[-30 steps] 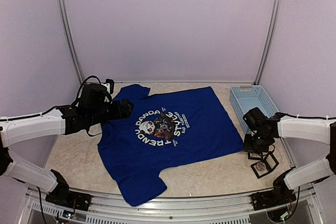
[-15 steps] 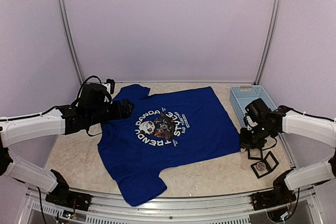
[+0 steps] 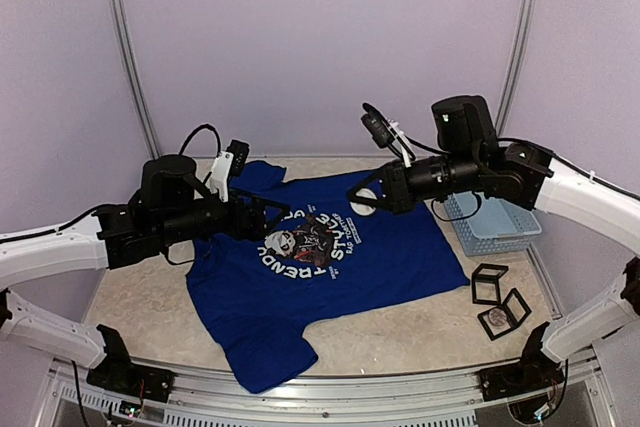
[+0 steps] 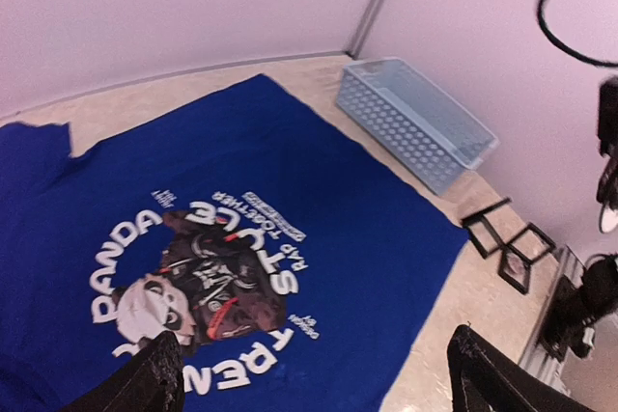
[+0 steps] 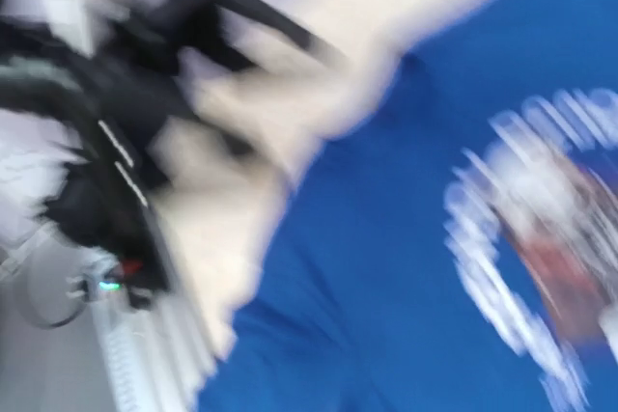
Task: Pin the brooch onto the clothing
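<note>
Big change from a second ago: the right arm was parked low by the black frames (image 3: 497, 297) at the front right of the table (image 3: 140, 297). Now it's lifted and swung left, out over the shirt (image 3: 390, 257). The right gripper (image 3: 372, 199) hangs above the far side of the shirt, just up-right of the panda print (image 3: 305, 237). Its fingers are pinched together, and there's a small white round thing at the tips that looks like the brooch (image 3: 364, 204). It's up in the air, not touching the fabric. The right wrist view is pure motion blur, with the black left arm and pale table smeared beside the blue shirt and its print.

The left arm has also risen and pushed in a bit. The left gripper (image 3: 270, 219) now sits over the left edge of the print, with its fingers (image 4: 154, 378) spread wide and holding nothing.

The shirt hasn't budged, still flat on the table with the print up. The basket (image 3: 500, 232) is in the same spot, now partly hidden behind the right arm.
</note>
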`<state>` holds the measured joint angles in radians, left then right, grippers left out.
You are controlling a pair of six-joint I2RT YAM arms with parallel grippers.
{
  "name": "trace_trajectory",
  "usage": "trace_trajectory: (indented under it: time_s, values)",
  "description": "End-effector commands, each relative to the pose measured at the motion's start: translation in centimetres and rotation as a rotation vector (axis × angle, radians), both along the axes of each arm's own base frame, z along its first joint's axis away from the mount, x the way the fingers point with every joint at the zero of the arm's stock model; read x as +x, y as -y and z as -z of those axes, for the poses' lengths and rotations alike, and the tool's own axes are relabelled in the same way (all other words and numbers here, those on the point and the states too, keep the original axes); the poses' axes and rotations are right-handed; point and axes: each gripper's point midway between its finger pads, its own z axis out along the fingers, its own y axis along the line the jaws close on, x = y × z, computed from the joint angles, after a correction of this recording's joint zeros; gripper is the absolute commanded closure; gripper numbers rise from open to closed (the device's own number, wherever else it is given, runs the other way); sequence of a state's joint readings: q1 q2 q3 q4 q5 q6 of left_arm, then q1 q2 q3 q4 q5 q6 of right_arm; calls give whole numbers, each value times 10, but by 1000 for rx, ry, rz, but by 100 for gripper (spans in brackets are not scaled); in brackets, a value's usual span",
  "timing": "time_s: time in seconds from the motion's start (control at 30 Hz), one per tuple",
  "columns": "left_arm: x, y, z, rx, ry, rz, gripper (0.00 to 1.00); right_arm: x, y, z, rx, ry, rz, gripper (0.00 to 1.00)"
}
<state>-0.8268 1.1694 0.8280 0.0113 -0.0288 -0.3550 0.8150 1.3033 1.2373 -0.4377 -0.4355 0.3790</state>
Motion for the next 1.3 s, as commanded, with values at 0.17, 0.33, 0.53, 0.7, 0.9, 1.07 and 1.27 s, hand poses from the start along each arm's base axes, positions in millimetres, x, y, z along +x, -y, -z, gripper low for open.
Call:
trace_trajectory:
  time_s: [0.17, 0.33, 0.53, 0.7, 0.9, 1.07, 1.27]
  values:
    - [-125, 63, -95, -124, 353, 618, 10, -72, -97, -95, 274, 420, -464, 100]
    - [-134, 60, -114, -167, 408, 638, 27, -85, -105, -99, 304, 470, -487, 100]
    - [-135, 60, -124, -207, 433, 632, 73, -95, -107, -104, 331, 486, -499, 100]
    - [-140, 59, -137, -255, 458, 650, 75, -96, -108, -103, 332, 491, -501, 100]
    - [-137, 60, -135, -252, 454, 637, 100, -96, -109, -101, 331, 484, -500, 100]
    - [-135, 55, -131, -243, 449, 608, 100, -99, -103, -109, 342, 495, -495, 73]
    - [-126, 49, -123, -166, 439, 557, 100, -97, -60, -138, 343, 601, -367, 18]
